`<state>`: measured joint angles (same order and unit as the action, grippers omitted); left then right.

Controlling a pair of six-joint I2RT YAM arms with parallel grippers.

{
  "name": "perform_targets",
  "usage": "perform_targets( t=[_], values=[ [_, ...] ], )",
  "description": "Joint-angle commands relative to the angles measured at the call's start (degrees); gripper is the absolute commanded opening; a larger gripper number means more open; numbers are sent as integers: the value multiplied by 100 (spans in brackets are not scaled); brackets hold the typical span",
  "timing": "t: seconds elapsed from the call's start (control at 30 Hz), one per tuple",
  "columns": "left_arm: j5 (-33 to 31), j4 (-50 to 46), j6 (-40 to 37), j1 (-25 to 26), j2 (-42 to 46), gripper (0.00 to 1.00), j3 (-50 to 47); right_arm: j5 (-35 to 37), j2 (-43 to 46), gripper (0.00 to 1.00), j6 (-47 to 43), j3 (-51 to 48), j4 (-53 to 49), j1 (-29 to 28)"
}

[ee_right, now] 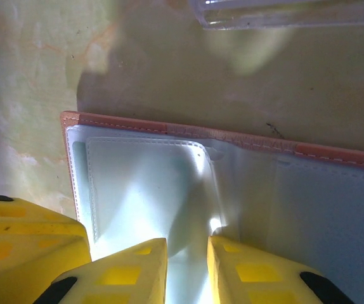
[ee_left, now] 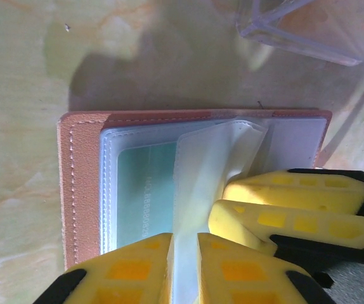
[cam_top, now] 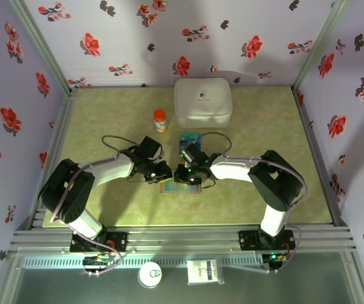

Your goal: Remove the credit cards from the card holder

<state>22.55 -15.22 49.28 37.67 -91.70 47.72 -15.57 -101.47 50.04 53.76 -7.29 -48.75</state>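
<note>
Table [cam_top: 106,126]: card holder [ee_left: 80,190] lies open at centre, between both arms. Right gripper [ee_right: 186,269] is part open, over one of its clear leaves. Left gripper [ee_left: 182,266] straddles a leaf with a narrow gap; whether it grips, we cannot tell. Teal credit card [ee_left: 145,196] sits sleeved. We judge this the extraction step: next, pinch the card's edge and slide it out.

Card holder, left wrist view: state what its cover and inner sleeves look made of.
Card holder cover: brown leather or an imitation, matte, with a stitched edge. Inner sleeves: soft clear plastic, glossy. A teal card shows through them and one flap bends.
</note>
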Motion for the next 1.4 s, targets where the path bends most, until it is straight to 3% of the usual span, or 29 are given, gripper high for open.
perform_targets(
  t=[0.0,0.5,0.93,1.37],
  values=[
    [82,108,104,39,-98,17,-89,-29,30,24,44,-133,-124,32],
    [55,185,155,41,-112,24,-155,-66,18,24,67,-146,-90,24],
    [294,547,302,43,-149,10,-251,-55,115,24,76,-164,-80,27],
    [289,214,249,175,153,16,71,570,1113,28,-213,-92,-818,117]
  ],
)
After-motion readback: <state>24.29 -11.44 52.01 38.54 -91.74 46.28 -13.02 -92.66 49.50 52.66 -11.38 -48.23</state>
